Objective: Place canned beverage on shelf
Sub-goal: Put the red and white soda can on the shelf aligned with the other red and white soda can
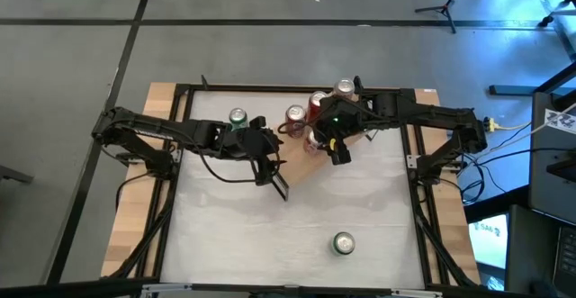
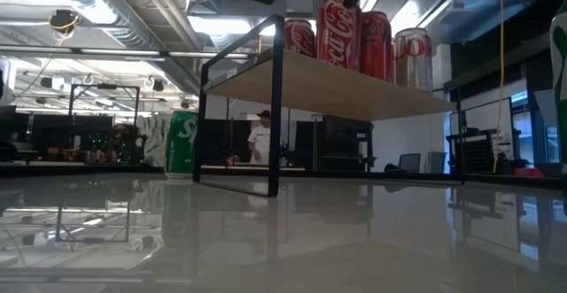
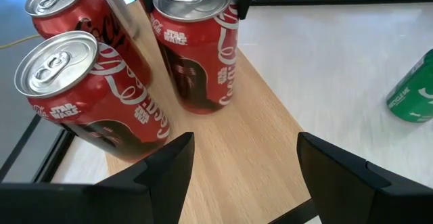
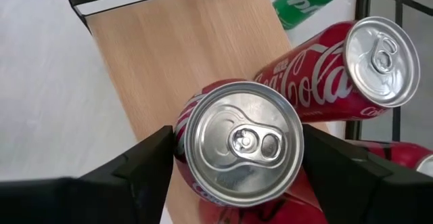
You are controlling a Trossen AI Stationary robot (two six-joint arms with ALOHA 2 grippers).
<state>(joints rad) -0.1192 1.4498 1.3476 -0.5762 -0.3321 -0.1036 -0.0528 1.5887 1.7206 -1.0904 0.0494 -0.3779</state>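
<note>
Placing was the step in hand: your right claw [image 1: 337, 149] hugged a red can [image 4: 240, 143] standing on the shelf [image 4: 176, 55]. I think you next needed to let go and lift straight up. Your left claw [image 3: 243, 176] hung wide and empty. I counted three red cans and one silver can on the shelf, and two green cans [image 1: 238, 118] on the table [image 1: 378, 208].

Grey floor [image 1: 270, 55], exposed ceiling ducts [image 2: 115, 10]

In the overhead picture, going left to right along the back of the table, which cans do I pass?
Green can behind the left arm → red can at the shelf's left → silver-topped can farthest right. The cans between overlap under the right gripper, so they are omitted.
</note>
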